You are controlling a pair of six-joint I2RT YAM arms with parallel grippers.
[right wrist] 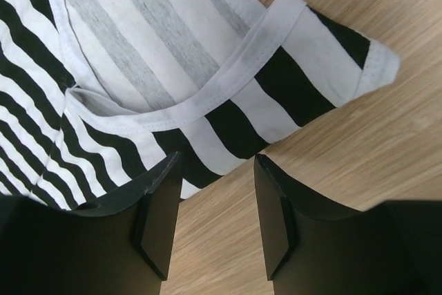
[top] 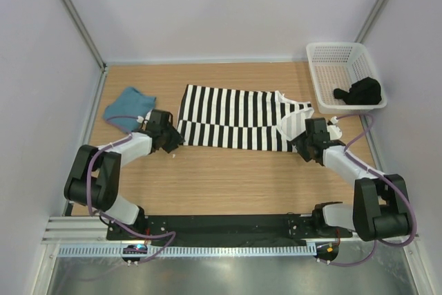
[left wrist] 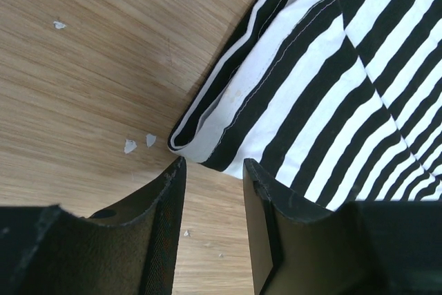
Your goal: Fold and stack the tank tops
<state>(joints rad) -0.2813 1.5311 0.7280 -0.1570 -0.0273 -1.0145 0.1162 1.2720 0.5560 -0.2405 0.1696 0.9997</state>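
A black-and-white striped tank top (top: 235,117) lies folded lengthwise across the middle of the table. My left gripper (top: 174,143) stands open just off its near-left hem corner (left wrist: 190,144), bare wood between the fingers (left wrist: 173,198). My right gripper (top: 298,144) is open too, at the near edge of the strap end (right wrist: 228,136), with only table between its fingers (right wrist: 273,198). A teal-blue tank top (top: 128,109) lies bunched at the far left, behind the left arm.
A white mesh basket (top: 331,56) stands at the back right with a black cloth (top: 359,92) inside. Small white flecks (left wrist: 138,143) dot the wood by the left gripper. Grey walls close in the table on three sides.
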